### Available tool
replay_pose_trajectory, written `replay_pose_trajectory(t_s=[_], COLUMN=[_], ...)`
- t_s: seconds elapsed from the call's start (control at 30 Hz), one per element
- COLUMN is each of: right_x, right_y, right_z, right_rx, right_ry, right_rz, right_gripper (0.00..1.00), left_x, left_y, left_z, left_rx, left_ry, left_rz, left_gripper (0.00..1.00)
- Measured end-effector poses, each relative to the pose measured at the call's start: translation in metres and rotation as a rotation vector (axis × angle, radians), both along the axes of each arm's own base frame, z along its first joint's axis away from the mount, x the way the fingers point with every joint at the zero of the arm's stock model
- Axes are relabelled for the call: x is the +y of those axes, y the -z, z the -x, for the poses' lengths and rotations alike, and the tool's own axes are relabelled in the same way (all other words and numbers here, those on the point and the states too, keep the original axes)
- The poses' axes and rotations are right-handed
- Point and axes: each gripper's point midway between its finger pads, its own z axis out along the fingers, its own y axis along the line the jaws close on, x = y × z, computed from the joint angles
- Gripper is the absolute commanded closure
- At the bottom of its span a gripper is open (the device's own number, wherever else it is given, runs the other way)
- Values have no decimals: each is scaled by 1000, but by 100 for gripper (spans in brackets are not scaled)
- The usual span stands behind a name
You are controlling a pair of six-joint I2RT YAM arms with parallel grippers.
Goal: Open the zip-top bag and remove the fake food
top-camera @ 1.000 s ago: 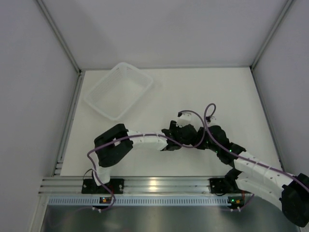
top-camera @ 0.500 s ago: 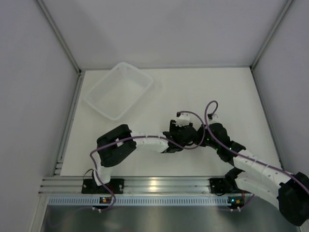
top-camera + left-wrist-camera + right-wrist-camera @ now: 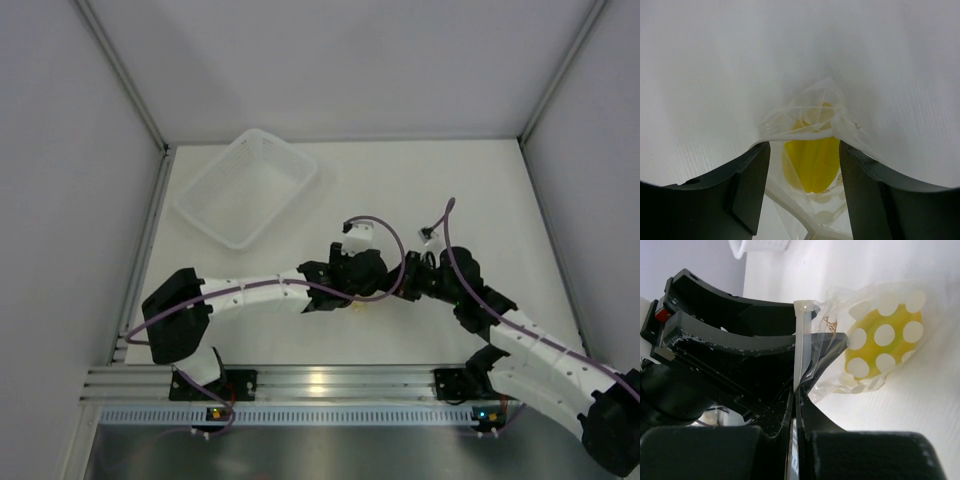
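White table (image 3: 480, 190). The zip-top bag (image 3: 805, 122) sits low centre in the top view, fake food (image 3: 812, 160) inside. The right gripper (image 3: 796, 390) is pressed together, pinching the bag's edge. The left gripper (image 3: 804, 145) straddles the bag; can't tell if it's clamping. Basket tray (image 3: 245, 187) upper left.

A white counter (image 3: 470, 190) fills the centre, boxed by 3 pale grey walls (image 3: 330, 60) with aluminium corner posts (image 3: 120, 75). A slotted aluminium rail (image 3: 380, 378) crosses the bottom of the frame, glinting with light.
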Motion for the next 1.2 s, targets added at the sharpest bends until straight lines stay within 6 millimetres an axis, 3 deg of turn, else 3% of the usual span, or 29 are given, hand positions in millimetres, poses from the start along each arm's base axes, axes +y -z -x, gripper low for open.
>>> replay_pose_trajectory(t_s=[0.33, 0.5, 0.63, 1.03, 1.2], right_x=[-6, -14, -26, -52, -62], right_y=[9, 40, 60, 69, 73], right_z=[33, 37, 33, 31, 30], right_rx=[114, 183, 188, 108, 70], right_ry=[-17, 18, 83, 145, 162], right_rz=[-48, 0, 58, 182, 239], right_gripper=[100, 100, 100, 100, 100], left_x=[-12, -22, -33, -57, -76], left_y=[21, 53, 66, 66, 69], left_z=[41, 48, 50, 53, 57], left_rx=[182, 258, 285, 280, 291], left_ry=[155, 195, 215, 257, 281], left_rz=[25, -33, -62, -69, -43], left_gripper=[36, 34, 34, 30, 56])
